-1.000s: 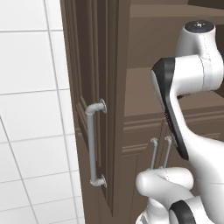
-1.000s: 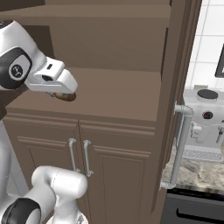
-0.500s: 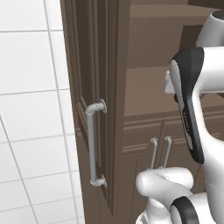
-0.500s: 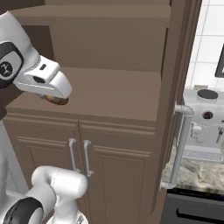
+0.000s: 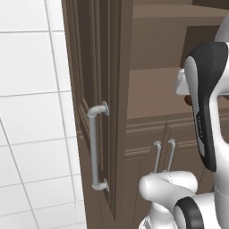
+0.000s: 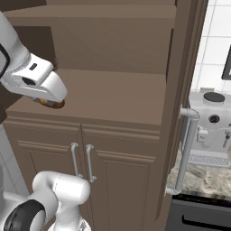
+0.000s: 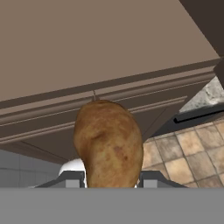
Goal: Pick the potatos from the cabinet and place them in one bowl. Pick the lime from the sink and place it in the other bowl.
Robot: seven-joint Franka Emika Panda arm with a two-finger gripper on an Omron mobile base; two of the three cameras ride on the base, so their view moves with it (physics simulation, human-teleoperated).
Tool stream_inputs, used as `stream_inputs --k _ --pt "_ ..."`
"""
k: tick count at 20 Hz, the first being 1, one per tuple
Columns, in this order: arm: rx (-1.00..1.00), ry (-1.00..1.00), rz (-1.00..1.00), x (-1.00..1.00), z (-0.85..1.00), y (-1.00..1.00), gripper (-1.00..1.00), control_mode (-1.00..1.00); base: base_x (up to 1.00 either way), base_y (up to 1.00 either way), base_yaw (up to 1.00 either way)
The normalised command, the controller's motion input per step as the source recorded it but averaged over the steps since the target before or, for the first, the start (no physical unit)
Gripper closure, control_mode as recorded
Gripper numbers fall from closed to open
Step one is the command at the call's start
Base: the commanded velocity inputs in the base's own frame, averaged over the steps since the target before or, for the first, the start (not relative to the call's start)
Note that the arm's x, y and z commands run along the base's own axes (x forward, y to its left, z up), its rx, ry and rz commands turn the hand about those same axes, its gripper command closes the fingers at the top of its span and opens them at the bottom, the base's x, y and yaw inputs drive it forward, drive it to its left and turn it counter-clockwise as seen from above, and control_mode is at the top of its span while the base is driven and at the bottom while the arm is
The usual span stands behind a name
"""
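A golden-brown potato (image 7: 108,144) sits between my gripper's (image 7: 109,178) two fingers, which are shut on it. In the right base view the hand hovers over the front left corner of the cabinet shelf (image 6: 113,94), and the potato (image 6: 50,103) peeks out beneath it. A sliver of the potato (image 5: 188,101) also shows beside the forearm in the left base view. The cabinet door (image 5: 103,89) stands open, its grey bar handle (image 5: 94,147) facing out. Bowls, lime and sink are out of view.
Below the shelf are low doors with thin paired handles (image 6: 81,160). The other open cabinet door (image 6: 180,90) with a bar handle (image 6: 185,153) stands at the right. Beyond it, a coffee machine (image 6: 212,126) sits on a stone counter. White tiled wall (image 5: 31,89) is at the left.
The hand has drawn back toward the shelf's front left edge with the potato still gripped. The forearm has swung closer to the cameras.
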Motion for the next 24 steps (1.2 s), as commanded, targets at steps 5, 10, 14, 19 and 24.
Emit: stream_inputs --k 5,10,14,19,24 --pt "0.00 0.00 0.00 -0.14 0.14 0.00 1.00 -1.00 0.00 0.00 0.00" --pt "0.00 0.00 0.00 -0.05 0.01 0.00 1.00 -1.00 0.00 0.00 0.00" --pt "0.00 0.00 0.00 0.00 0.00 0.00 1.00 -1.00 0.00 0.00 0.00" --pt "0.00 0.00 0.00 0.00 0.00 0.00 1.00 -1.00 0.00 0.00 0.00" --pt "0.00 0.00 0.00 0.00 0.00 0.00 1.00 -1.00 0.00 0.00 0.00"
